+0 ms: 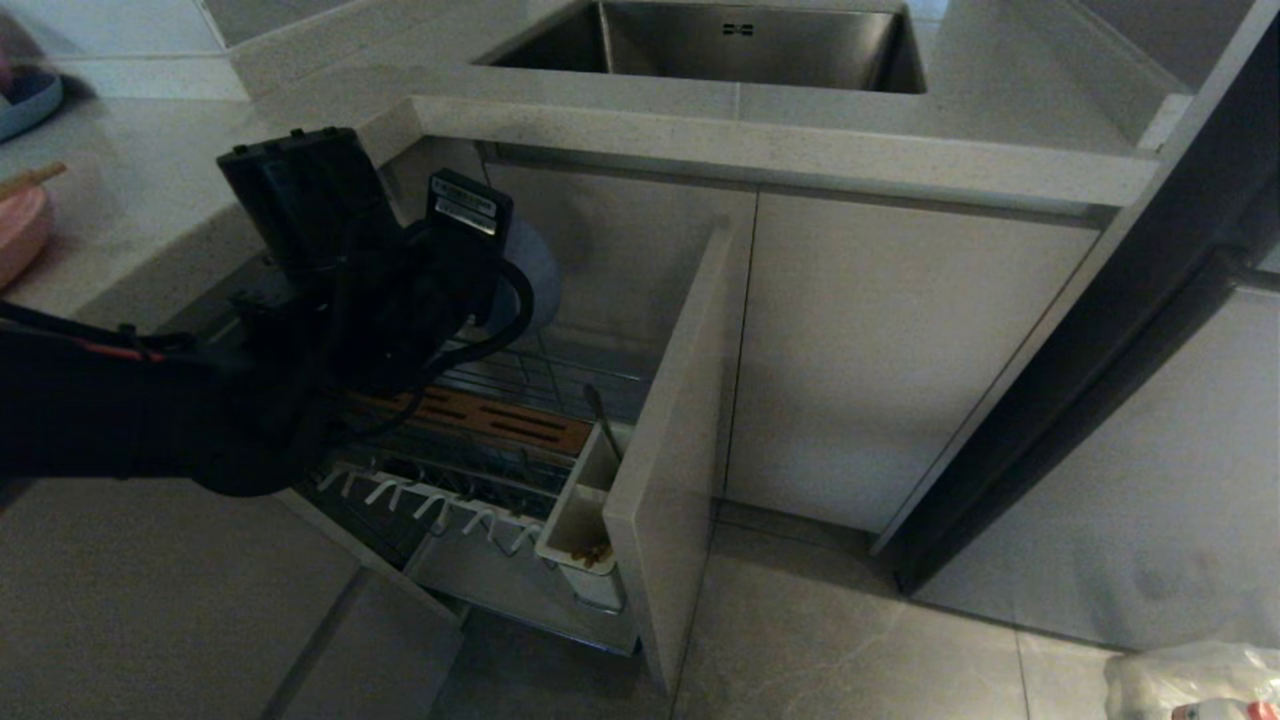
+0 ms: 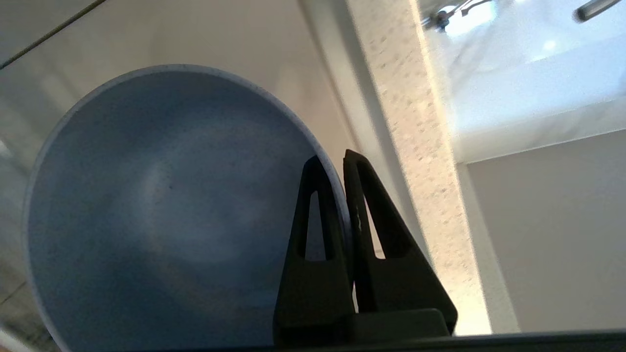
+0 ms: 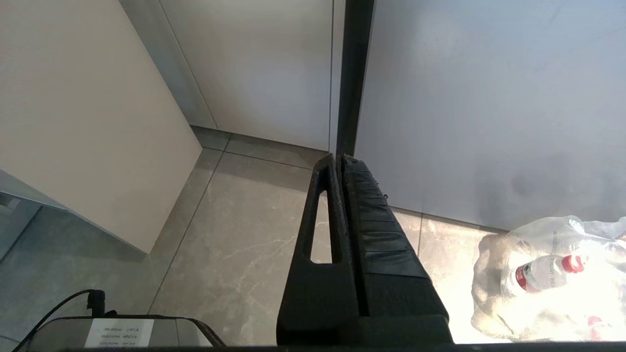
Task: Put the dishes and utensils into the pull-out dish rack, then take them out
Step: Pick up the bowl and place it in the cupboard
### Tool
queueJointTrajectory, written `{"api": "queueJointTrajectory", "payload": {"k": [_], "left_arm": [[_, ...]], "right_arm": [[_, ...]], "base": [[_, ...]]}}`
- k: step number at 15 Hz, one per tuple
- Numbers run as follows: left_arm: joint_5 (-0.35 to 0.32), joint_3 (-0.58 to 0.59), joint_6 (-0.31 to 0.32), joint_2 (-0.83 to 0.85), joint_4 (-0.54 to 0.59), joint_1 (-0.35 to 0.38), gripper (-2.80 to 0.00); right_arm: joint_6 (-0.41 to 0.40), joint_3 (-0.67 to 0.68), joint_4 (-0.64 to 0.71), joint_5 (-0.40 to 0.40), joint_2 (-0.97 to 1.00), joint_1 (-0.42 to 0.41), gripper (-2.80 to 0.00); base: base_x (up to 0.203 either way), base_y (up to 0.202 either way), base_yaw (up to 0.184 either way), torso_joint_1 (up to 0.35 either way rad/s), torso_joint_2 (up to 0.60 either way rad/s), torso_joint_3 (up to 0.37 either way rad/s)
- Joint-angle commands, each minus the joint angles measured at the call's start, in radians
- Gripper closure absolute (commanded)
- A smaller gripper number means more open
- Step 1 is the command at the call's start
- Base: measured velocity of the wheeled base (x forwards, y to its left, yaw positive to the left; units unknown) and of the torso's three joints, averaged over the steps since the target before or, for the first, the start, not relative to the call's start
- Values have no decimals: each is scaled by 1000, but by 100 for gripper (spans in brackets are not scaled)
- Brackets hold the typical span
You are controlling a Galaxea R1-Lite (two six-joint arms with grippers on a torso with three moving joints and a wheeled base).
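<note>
My left gripper (image 2: 332,159) is shut on the rim of the blue-grey bowl (image 2: 166,210), one finger inside and one outside. In the head view the bowl (image 1: 538,275) shows tilted on edge behind my left wrist, above the back of the pull-out dish rack (image 1: 520,385). The rack stands pulled out, with its wooden strip (image 1: 480,415), white pegs (image 1: 430,500) and white utensil cup (image 1: 585,500). A thin metal handle, the fork (image 1: 603,415), stands in the cup. A pink dish (image 1: 18,235) with a tan stick end (image 1: 30,180) sits on the counter at far left. My right gripper (image 3: 337,159) hangs shut over the floor, holding nothing.
The rack's beige door front (image 1: 670,450) stands out from the cabinets. The counter edge (image 1: 760,150) overhangs the rack, with a steel sink (image 1: 720,45) behind. A blue plate (image 1: 30,100) lies at top left. A plastic bag of bottles (image 3: 547,274) lies on the floor at right.
</note>
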Motion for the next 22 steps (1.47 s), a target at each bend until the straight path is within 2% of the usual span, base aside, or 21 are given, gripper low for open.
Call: {"api": "queueJointTrajectory", "payload": {"k": [1, 4, 5, 7, 10, 17, 22], "left_arm": [[3, 7, 11, 30, -55, 3, 0], [6, 11, 66, 68, -66, 23, 0], [11, 6, 69, 92, -76, 25, 0], [70, -4, 71, 141, -92, 26, 0], [102, -34, 68, 233, -193, 25, 0], [110, -49, 68, 358, -422, 26, 0], [115, -43, 66, 397, -435, 28, 0]], "right_arm": [[0, 0, 0, 0, 1, 0, 0], [0, 0, 0, 0, 0, 0, 0], [0, 0, 0, -1, 0, 0, 0], [0, 0, 0, -1, 1, 0, 0], [0, 0, 0, 0, 0, 0, 0], [0, 0, 0, -2, 0, 0, 0], [0, 0, 0, 0, 0, 0, 0]], "base": [[0, 0, 0, 0, 0, 0], [0, 0, 0, 0, 0, 0], [0, 0, 0, 0, 0, 0], [0, 0, 0, 0, 0, 0], [0, 0, 0, 0, 0, 0], [0, 0, 0, 0, 0, 0], [0, 0, 0, 0, 0, 0]]}}
